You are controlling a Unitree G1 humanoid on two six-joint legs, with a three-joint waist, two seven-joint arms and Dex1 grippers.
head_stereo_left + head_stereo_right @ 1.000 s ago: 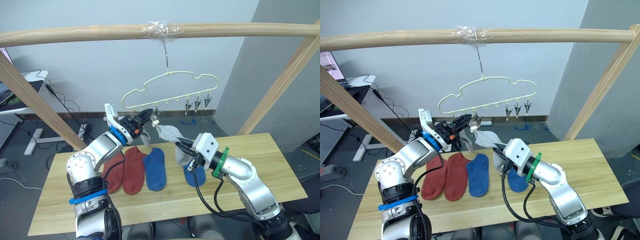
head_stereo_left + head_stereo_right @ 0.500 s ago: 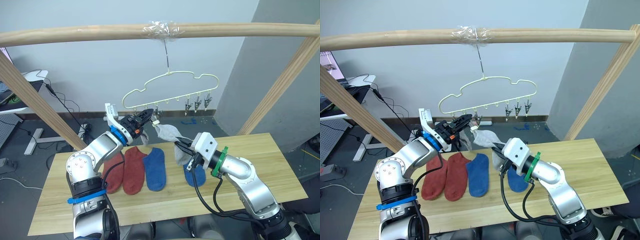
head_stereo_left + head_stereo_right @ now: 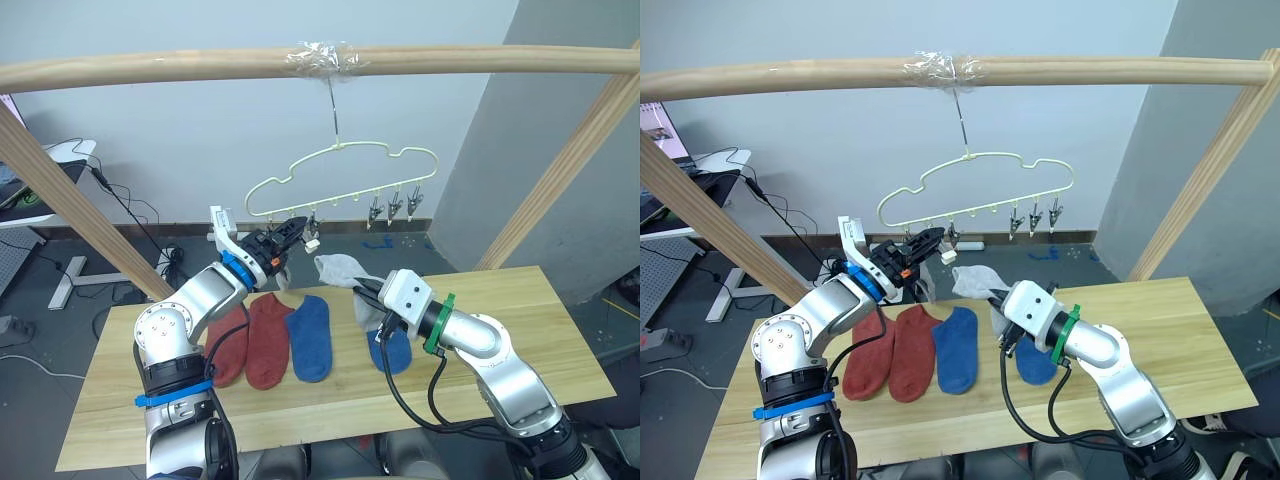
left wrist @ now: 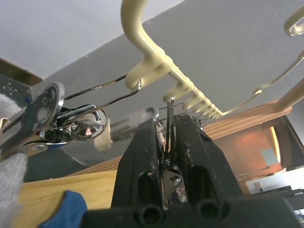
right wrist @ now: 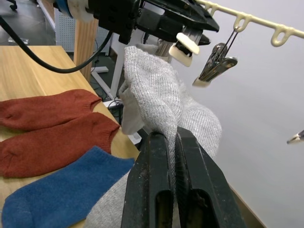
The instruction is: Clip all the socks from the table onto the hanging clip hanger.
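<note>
Grey sock (image 3: 342,268) held; two red, two blue lying.

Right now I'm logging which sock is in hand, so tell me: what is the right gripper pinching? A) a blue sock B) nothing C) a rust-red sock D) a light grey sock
D: the right gripper is shut on a light grey sock, held up off the table just below the clip hanger, while the rust-red socks lie flat on the wood.

2 red socks (image 3: 250,338), 2 blue (image 3: 310,335), 2 grey (image 3: 345,270), 1 hanger (image 3: 340,180).
</note>
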